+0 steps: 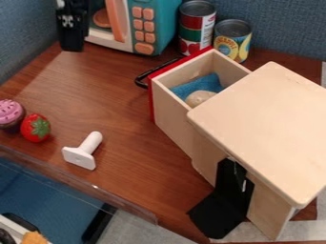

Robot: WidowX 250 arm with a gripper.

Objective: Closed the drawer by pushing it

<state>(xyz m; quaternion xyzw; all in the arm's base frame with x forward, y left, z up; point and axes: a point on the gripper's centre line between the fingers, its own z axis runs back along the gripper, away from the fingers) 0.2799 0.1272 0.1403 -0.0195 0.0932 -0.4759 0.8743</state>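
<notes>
Wooden drawer (pixel 170 114) at center, jutting from its cabinet (pixel 261 128), red front's upper corner just beside the cans (pixel 233 40), black handle (pixel 141 79) over wood tabletop (pixel 96 95) reaching left, gripper (pixel 72 43) at upper left near the microwave (pixel 156 24), whether spread or pressed together cannot be told.

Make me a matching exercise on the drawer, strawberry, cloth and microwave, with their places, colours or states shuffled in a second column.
Column one:
1. drawer
2. strawberry
3. cloth
4. microwave

Column two:
A. teal, with orange buttons
B. open, with a red front
C. inside the drawer
D. beside the cupcake

Pairs: 1-B, 2-D, 3-C, 4-A
</notes>
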